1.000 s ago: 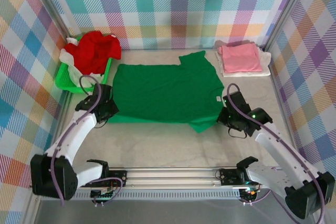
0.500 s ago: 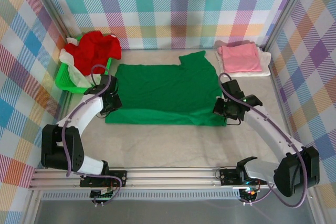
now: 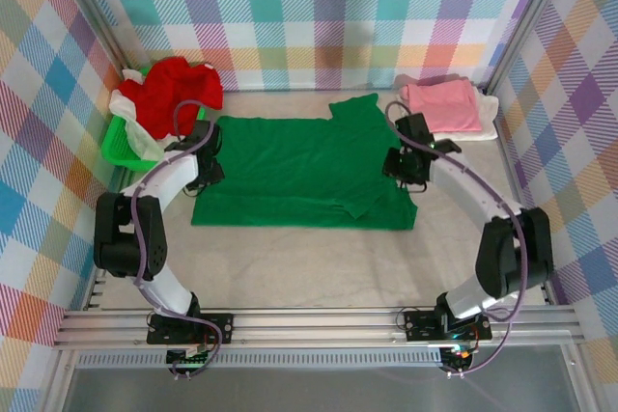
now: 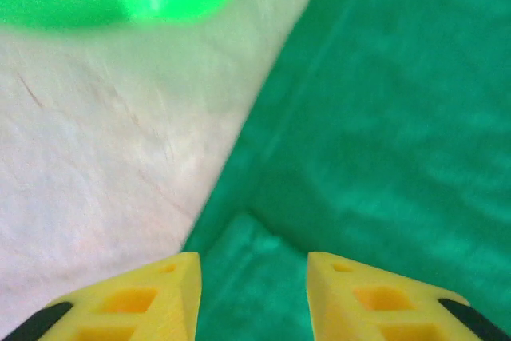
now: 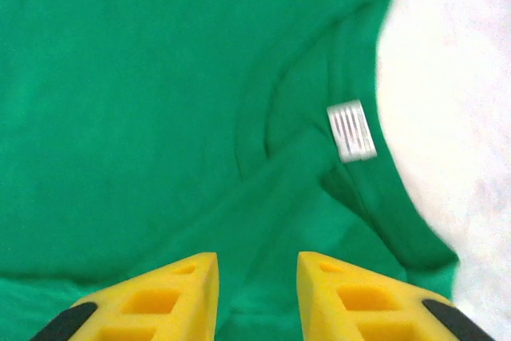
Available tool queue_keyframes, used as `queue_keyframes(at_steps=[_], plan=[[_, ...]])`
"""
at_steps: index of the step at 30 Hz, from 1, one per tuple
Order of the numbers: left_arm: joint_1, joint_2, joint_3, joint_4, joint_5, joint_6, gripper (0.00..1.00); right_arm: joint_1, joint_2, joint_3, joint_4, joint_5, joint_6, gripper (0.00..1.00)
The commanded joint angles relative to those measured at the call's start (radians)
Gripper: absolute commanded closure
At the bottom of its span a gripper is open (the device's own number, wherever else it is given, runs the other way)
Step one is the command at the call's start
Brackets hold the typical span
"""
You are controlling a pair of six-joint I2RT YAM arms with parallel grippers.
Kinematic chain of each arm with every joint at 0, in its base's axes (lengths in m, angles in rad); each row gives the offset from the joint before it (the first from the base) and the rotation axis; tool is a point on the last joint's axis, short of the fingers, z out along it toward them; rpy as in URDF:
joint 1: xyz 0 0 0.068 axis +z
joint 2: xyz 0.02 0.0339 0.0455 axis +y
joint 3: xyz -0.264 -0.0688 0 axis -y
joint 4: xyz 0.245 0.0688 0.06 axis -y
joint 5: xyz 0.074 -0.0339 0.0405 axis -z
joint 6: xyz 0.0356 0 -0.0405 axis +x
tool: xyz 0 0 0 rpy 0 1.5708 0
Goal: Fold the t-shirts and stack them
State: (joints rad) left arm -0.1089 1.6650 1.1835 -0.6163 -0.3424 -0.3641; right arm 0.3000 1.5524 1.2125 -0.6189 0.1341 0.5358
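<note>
The spread shirt (image 3: 290, 166) lies centred on the worktop (image 3: 309, 267), basket (image 3: 118, 147) of heaped shirts (image 3: 179, 89) far left, folded shirts (image 3: 441, 106) far right, left claw (image 4: 254, 293) over its left edge, right claw (image 5: 257, 293) over its collar.

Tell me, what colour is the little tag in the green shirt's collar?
The tag is white with thin grey lines, best seen in the right wrist view.

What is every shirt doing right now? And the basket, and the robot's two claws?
green t-shirt: spread flat on the table, near edge folded over onto itself
red t-shirt: crumpled in a heap on the basket
pink t-shirt: folded, lying on a white t-shirt
basket: upright, full of crumpled cloth
left gripper: open, over the green shirt's edge
right gripper: open, near the collar
</note>
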Motion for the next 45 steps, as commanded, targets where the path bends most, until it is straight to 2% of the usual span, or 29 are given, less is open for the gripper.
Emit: queue_keyframes(at_steps=[1,3,8,11,16,20,26,38,45], plan=[[0.008,-0.053,0.049,0.005,-0.045,-0.014,0.52,-0.012,-0.001,0.093,-0.004,0.027,-0.056,0.68],[0.005,-0.108,0.023,0.001,-0.006,-0.015,0.51,-0.012,-0.048,0.06,0.011,0.022,-0.066,0.67],[-0.014,-0.244,-0.163,0.047,0.125,-0.025,0.51,-0.01,-0.151,-0.142,0.09,-0.215,-0.032,0.68],[-0.017,-0.253,-0.25,0.069,0.19,-0.033,0.55,-0.003,-0.163,-0.257,0.152,-0.331,0.034,0.68],[-0.018,-0.205,-0.322,0.117,0.22,-0.04,0.59,-0.001,-0.117,-0.376,0.302,-0.454,0.131,0.65],[-0.03,-0.182,-0.321,0.145,0.259,-0.054,0.61,0.003,-0.059,-0.4,0.388,-0.488,0.176,0.63],[-0.099,-0.221,-0.293,0.132,0.216,-0.045,0.6,0.009,0.006,-0.398,0.415,-0.481,0.218,0.6],[-0.135,-0.239,-0.283,0.118,0.191,-0.047,0.6,0.028,-0.049,-0.467,0.395,-0.446,0.309,0.59],[-0.145,-0.216,-0.275,0.127,0.193,-0.049,0.6,0.069,-0.025,-0.466,0.476,-0.459,0.321,0.6]])
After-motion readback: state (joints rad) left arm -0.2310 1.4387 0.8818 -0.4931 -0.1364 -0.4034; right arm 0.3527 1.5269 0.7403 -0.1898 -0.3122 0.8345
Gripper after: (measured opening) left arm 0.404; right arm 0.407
